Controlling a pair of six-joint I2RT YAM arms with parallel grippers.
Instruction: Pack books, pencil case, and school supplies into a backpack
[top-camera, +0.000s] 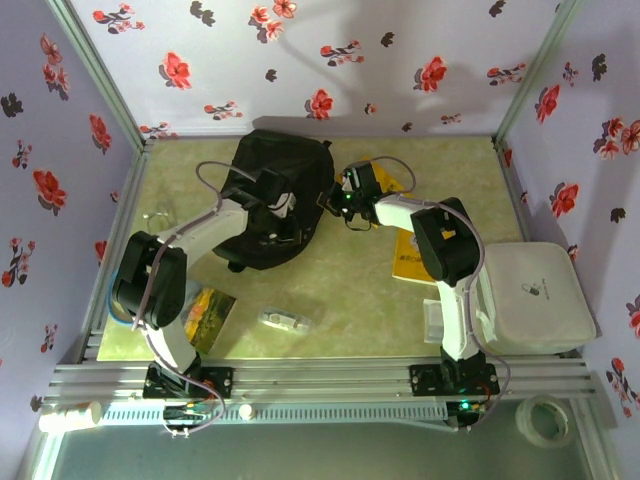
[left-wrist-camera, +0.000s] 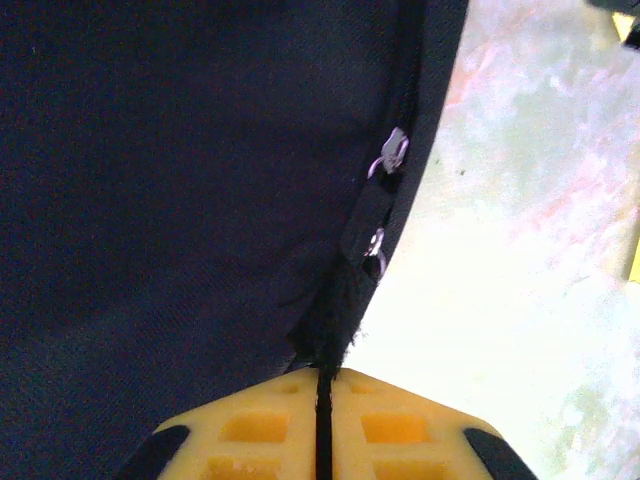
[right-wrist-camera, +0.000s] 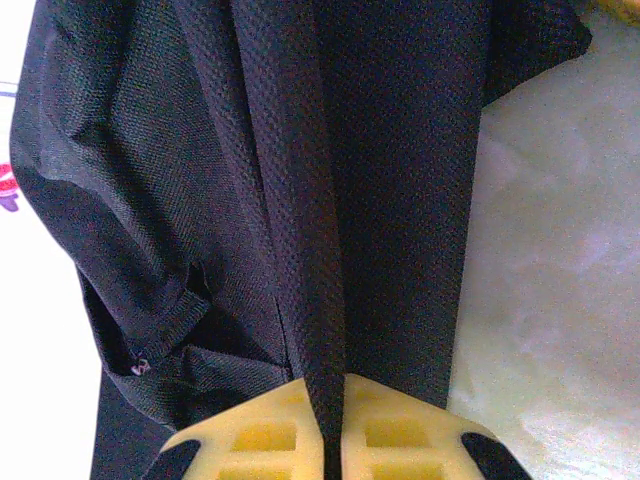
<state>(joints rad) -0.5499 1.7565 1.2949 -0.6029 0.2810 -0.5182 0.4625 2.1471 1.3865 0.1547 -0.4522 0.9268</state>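
Seen from above, bare table (top-camera: 340, 290) lies open at centre frame, between the two arms. The black backpack (top-camera: 255, 165) fills the upper middle. The left arm (top-camera: 200, 232) slants up to it from lower left, and the right arm (top-camera: 440, 240) reaches it from the right. A pencil case (top-camera: 285, 320) and a yellow-green book (top-camera: 207, 313) sit low left. A white box (top-camera: 535, 295) blocks the lower right.

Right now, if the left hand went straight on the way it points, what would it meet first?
The large black soft fabric backpack: the left hand is shut on its zip edge, and straight ahead lies more of that fabric, silver zip pulls just to the right. Depth is unclear.
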